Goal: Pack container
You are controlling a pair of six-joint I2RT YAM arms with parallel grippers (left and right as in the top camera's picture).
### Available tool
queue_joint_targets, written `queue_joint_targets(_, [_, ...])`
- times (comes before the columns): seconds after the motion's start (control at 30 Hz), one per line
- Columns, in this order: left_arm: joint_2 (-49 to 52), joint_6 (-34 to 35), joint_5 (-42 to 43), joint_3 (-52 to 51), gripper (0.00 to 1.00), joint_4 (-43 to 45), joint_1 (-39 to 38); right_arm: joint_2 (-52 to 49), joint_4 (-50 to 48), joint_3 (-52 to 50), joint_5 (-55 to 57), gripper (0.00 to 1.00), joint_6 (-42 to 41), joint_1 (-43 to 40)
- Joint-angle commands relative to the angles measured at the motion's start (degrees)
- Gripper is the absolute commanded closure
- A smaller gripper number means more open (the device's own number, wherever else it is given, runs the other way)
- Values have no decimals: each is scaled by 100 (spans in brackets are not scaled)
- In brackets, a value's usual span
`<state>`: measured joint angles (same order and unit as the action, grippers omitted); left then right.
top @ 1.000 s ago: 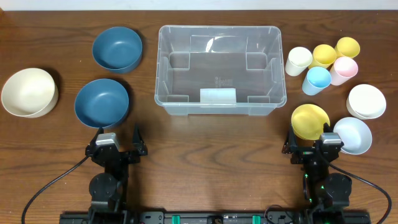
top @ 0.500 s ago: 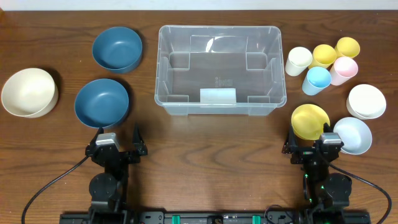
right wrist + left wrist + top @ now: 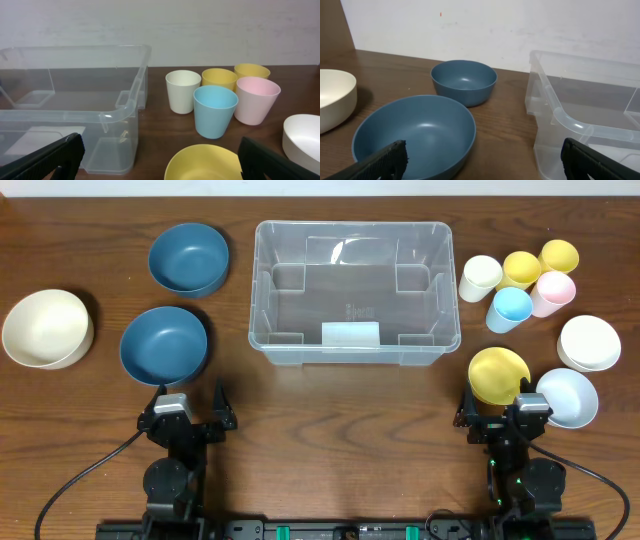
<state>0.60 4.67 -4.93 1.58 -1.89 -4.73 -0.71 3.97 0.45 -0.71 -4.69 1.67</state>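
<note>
**Q:** Pincers, overhead?
**A:** L gripper (image 3: 189, 393) and R gripper (image 3: 498, 408) both spread wide, gripping nothing, at near edge of table (image 3: 340, 420).
**Q:** Container?
**A:** Container (image 3: 256, 280) sits centre-far. Near blue bowl (image 3: 164, 345), far blue bowl (image 3: 188, 258) and cream bowl (image 3: 47, 328) lie to its left; cups (image 3: 512, 308) and yellow bowl (image 3: 497, 373) to its right.
**Q:** L wrist view?
**A:** Fingers wide apart; near blue bowl low between them, container at right.
**Q:** R wrist view?
**A:** Fingers wide apart; container at left, cups ahead, yellow bowl at bottom.
</note>
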Motion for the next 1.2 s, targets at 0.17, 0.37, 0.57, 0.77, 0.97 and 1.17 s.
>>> queue_joint_targets(0.17, [-26, -11, -111, -131, 2, -190, -22, 39, 13, -13, -63, 1, 94, -55])
queue_joint_targets(0.37, [-26, -11, -111, -131, 2, -190, -22, 39, 13, -13, -63, 1, 94, -55])
queue_joint_targets(0.57, [-26, -11, -111, -131, 2, -190, -22, 39, 13, -13, -63, 1, 94, -55])
queue_joint_targets(0.77, [-26, -11, -111, -131, 2, -190, -22, 39, 13, -13, -63, 1, 94, -55])
queue_joint_targets(0.97, [-26, -11, -111, -131, 2, -190, -22, 39, 13, -13, -63, 1, 94, -55])
queue_joint_targets(1.17, [-26, -11, -111, -131, 2, -190, -22, 39, -109, -13, -129, 1, 85, -55])
